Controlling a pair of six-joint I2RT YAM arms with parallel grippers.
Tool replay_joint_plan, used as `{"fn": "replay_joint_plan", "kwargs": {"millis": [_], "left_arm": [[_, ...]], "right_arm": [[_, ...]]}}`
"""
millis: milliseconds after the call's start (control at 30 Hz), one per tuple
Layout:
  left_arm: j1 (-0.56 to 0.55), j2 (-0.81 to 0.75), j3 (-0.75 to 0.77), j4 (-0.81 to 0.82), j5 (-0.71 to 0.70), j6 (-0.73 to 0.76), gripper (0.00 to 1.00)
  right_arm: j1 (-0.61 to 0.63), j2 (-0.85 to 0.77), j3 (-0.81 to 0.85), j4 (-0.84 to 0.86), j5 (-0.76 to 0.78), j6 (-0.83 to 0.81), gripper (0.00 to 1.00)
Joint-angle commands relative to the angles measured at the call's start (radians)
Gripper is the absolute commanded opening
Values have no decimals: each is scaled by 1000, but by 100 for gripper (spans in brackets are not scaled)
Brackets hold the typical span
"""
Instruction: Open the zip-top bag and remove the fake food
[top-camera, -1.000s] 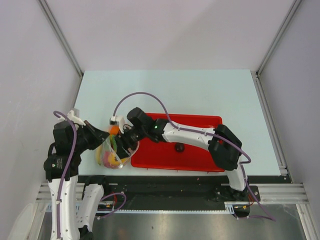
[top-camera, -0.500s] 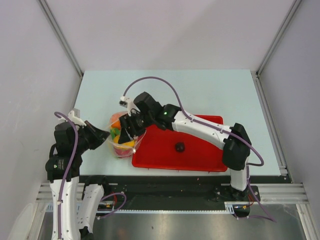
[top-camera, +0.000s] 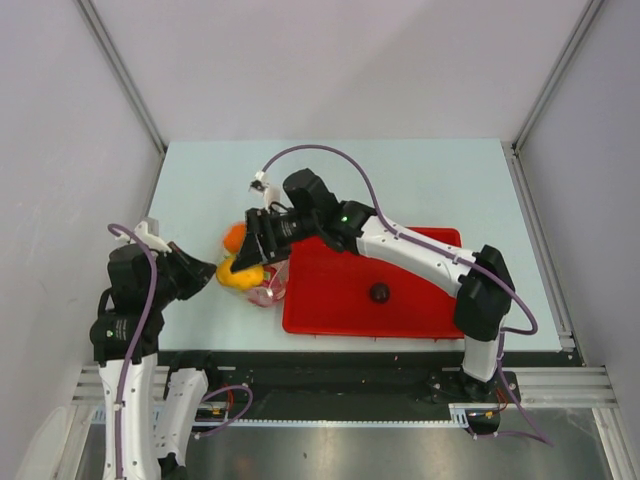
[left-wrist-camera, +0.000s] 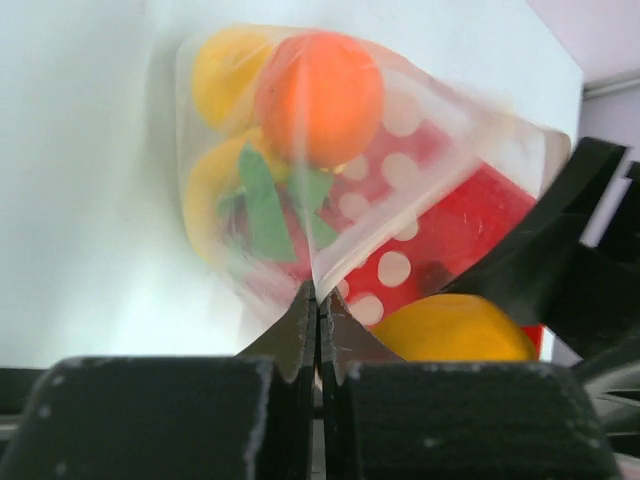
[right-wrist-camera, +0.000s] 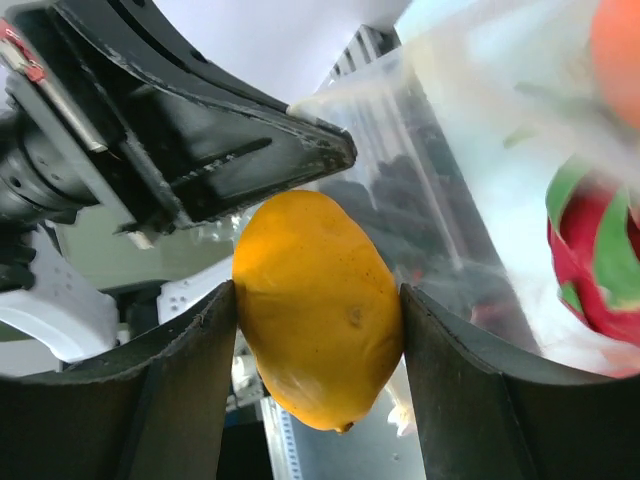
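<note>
1. The right claw (right-wrist-camera: 318, 345) is spread about as wide as the yellow mango (right-wrist-camera: 318, 305) and grips it, one finger pressed to each long side. The fruit's narrow end sticks out past the fingertips.
2. The left claw (left-wrist-camera: 318, 300) is closed tight, fingertips meeting. It pinches a thin fold of the zip-top bag (left-wrist-camera: 440, 170) at the edge nearest its own wrist.
3. The two claws are close together. In the right wrist view the tip of the left claw sits just above the mango. In the left wrist view the mango shows just right of the pinched fold, in front of the black right claw.
4. The dotted film rises from the left claw's pinch and spreads up and away. The mango is just beside it, and I cannot tell whether any film covers the fruit.
5. Behind the film are an orange (left-wrist-camera: 320, 98) at the top, a yellow fruit (left-wrist-camera: 225, 75) to its left, and a pink dragon fruit (left-wrist-camera: 265, 205) with green leaves lower down.
6. From above, the bag lies at the left end of the red tray (top-camera: 330, 305), partly under the right claw.
7. A small dark round fruit (top-camera: 379, 292) sits alone on the tray, well apart from both claws.
8. Tray and bag rest on the pale bench (top-camera: 420, 180).
</note>
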Motion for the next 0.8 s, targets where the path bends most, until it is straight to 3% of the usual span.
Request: {"fn": "replay_joint_plan", "kwargs": {"millis": [0,233,400,533,667,767], "left_arm": [[3,7,122,-45,-108,60,0],[3,35,209,-112,-180,123,0],[3,53,240,-145,-197,175,0],[3,70,223,-145,-152,219,0],[3,72,180,-134,-114,239,0],[5,80,136,-114,-60,245,0]], "right_arm": [[2,17,116,119,-31,42,10],[44,45,183,226,-39,99,13],[17,-45,195,-4,118,-60,13],[-66,-166,57,-182,257,-158,13],[-177,-273,-216,-277,314,-246,14],[-215,-279,-270,-366,386,-327,15]]}}
